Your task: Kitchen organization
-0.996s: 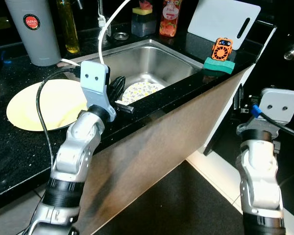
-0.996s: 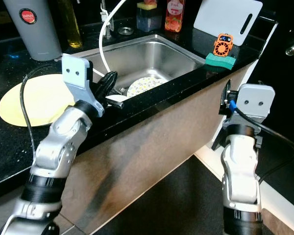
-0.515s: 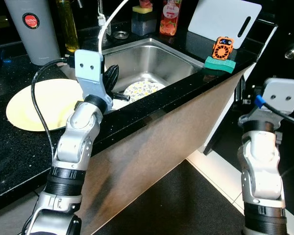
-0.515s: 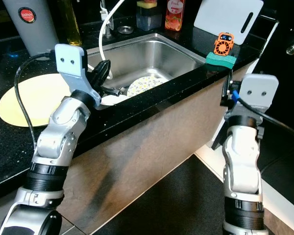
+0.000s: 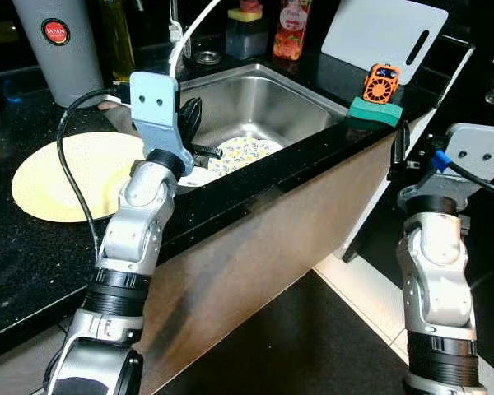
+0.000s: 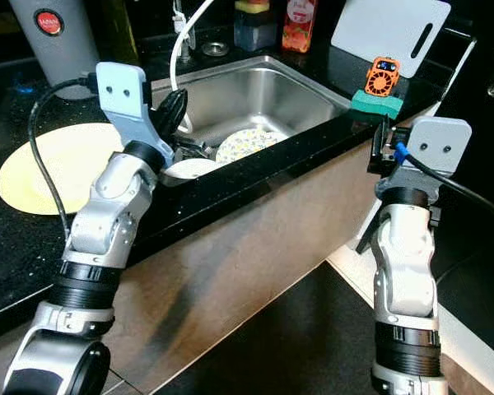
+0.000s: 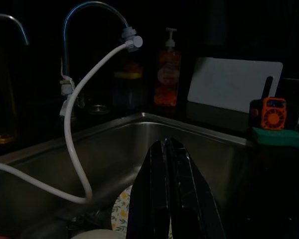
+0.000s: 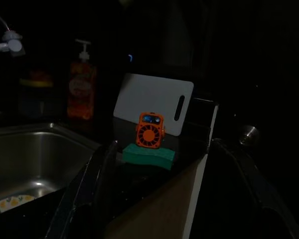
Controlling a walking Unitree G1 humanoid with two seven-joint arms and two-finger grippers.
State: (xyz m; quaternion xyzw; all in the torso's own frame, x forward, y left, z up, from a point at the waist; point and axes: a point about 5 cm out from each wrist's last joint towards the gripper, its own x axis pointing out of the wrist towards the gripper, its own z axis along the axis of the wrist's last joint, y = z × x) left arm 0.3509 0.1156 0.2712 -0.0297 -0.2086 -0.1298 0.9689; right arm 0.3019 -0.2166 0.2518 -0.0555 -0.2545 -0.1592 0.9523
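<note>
Black speckled tabletop (image 5: 33, 247) runs around a steel sink (image 5: 272, 95), with a brown cabinet panel (image 5: 272, 247) below its front edge. Nearest on the tabletop, a yellow plate (image 5: 62, 173) lies flat to the left of the sink. The left tool (image 5: 189, 119) is positioned over the sink's near left corner; its black fingers (image 7: 169, 194) are pressed together and grip nothing. Beneath it, the sink holds a flower-patterned plate (image 5: 247, 150), a white bowl (image 6: 189, 168) and a dark utensil (image 5: 204, 151). The right tool (image 6: 380, 148) is raised beside the tabletop's right end with its fingers spread apart, empty. A green sponge (image 5: 372, 110) carrying a small orange fan (image 5: 380, 83) sits at that corner. Farther back stand a grey canister (image 5: 53, 45), a white hose (image 5: 185, 37), a soap bottle (image 5: 292, 29) and a white cutting board (image 5: 387, 33).
</note>
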